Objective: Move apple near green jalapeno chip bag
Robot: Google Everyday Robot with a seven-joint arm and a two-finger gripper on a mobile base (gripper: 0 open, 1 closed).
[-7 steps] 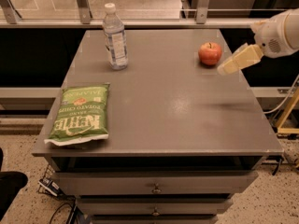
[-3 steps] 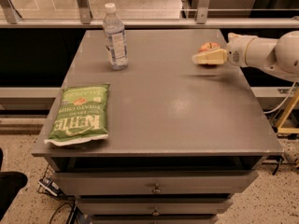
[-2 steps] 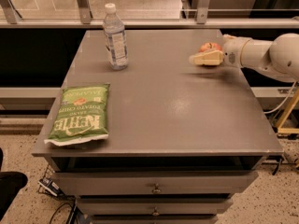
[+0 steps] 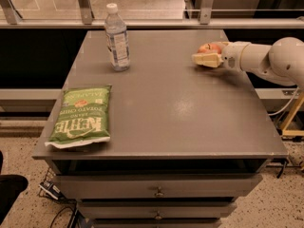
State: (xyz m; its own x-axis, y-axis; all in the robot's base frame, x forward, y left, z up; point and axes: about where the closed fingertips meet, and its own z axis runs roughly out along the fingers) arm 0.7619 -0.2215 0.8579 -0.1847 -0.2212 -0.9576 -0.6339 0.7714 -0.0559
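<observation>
Apple (image 4: 209, 47): round, smooth, red-orange; far right of the matte grey table (image 4: 171, 108).
Gripper (image 4: 203, 54): cream plastic, right against the apple; grip cannot tell.
Green jalapeno chip bag (image 4: 81, 115): flat, crinkly; front-left, well apart.

the cream-coloured gripper (image 4: 203, 56) sits at about two o'clock on the dull grey table (image 4: 180, 113); its arm (image 4: 266, 58) is white. the apple (image 4: 209, 47) at the same spot shows red-orange with a pale yellowish patch. at eight o'clock, the green jalapeno chip bag (image 4: 81, 115) is green with large white lettering and white ends. at eleven o'clock, a clear bottle (image 4: 117, 37) has a white cap and pale label.
</observation>
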